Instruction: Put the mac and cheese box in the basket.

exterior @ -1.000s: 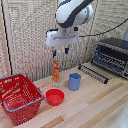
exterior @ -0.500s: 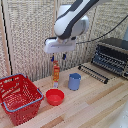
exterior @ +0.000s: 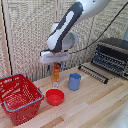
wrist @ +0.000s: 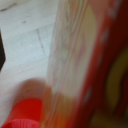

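On the wooden table [exterior: 100,102], mac and cheese carton [exterior: 56,75] upright, long axis vertical, fingers [exterior: 56,64] at its top, grip unclear.

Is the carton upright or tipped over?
Upright. The carton stands tall on the table, under the gripper, beside the cup.

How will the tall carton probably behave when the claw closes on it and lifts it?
The carton stands tall and narrow, so an off-centre touch would probably tip it. It looks like cardboard: likely light, and a hard squeeze may dent it. If it falls, the cup and bowl stand close by.
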Controlling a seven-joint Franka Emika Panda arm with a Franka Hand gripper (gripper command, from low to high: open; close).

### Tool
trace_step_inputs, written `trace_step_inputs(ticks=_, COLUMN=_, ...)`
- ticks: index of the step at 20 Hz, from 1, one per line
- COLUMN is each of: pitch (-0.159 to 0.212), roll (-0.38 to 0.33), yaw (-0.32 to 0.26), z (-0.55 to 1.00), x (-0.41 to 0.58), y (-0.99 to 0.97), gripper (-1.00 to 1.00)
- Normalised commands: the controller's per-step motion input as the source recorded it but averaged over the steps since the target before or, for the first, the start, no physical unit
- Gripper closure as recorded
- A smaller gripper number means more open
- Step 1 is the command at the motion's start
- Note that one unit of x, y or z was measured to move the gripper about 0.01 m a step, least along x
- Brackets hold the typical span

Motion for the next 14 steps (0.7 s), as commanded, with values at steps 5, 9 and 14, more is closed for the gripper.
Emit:
trace_step_inputs(ticks=5, pitch=0.044, roll=-0.001, yaw=-0.034, z=-0.04, x=0.081, y=0.00, gripper=1.00)
trace_step_inputs(ticks=9, pitch=0.000, roll=0.000, yaw=-0.033, z=0.00, x=0.000, y=0.00, gripper=1.00)
trace_step_inputs(ticks=14, pitch=0.000, roll=0.000, yaw=-0.004, z=0.00, x=0.000, y=0.01, gripper=1.00)
